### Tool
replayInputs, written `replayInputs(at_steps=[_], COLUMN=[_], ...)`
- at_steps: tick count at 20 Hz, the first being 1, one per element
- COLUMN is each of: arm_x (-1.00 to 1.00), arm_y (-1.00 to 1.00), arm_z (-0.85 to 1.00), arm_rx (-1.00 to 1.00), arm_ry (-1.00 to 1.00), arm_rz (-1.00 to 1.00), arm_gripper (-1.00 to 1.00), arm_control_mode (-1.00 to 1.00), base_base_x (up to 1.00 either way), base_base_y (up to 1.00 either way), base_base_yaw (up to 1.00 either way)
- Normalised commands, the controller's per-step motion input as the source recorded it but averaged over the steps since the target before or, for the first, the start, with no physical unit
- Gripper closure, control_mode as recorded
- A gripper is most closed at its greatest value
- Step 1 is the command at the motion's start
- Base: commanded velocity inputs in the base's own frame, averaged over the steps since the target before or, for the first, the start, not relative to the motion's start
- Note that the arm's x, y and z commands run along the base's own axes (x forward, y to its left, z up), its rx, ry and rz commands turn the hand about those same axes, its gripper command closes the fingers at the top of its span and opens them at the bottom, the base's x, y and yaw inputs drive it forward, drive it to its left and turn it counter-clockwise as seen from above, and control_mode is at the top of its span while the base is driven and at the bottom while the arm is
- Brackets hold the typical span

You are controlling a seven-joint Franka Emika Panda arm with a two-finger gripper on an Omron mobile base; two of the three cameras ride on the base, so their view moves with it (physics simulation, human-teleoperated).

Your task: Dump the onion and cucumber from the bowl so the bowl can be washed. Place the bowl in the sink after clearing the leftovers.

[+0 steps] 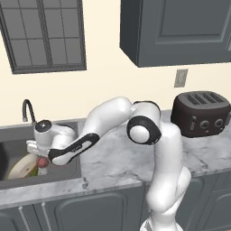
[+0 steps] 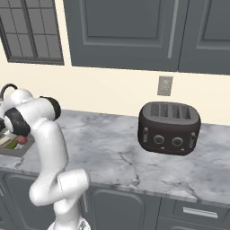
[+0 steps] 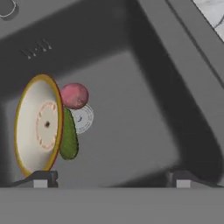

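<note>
Tool (image 3: 112,179): fingers spread wide, holding nothing, above the sink (image 3: 144,78).
Bowl (image 3: 37,124): tipped on edge; arm partly hides it from the left base view.
Onion (image 3: 74,95), cucumber (image 3: 68,136): beside the bowl on the sink floor, over the drain (image 3: 83,118).

White glossy arm (image 1: 167,180) — dark joints.

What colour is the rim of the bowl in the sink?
Tan-yellow, around a cream inside; the bowl shows best in the hand view.
</note>
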Motion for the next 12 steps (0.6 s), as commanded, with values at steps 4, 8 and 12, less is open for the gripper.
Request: replayInputs(at_steps=[4,8,12], arm_x=[-1.0,-1.0,-0.99], arm_y=[-1.0,-0.9,-0.79], arm_z=[0.94,1.0,1.0], arm_rx=[0.09,0.1,0.1], arm_ry=[-0.04,-0.09,-0.05], arm_rz=[0.0,-0.06,-0.1], arm_gripper=[-1.0,-1.0,-1.0], arm_control_mode=[-1.0,-1.0,-1.0], base_base_x=[0.0,0.0,0.0], base_base_y=[0.0,0.0,0.0], base_base_yaw=[0.0,0.0,0.0])
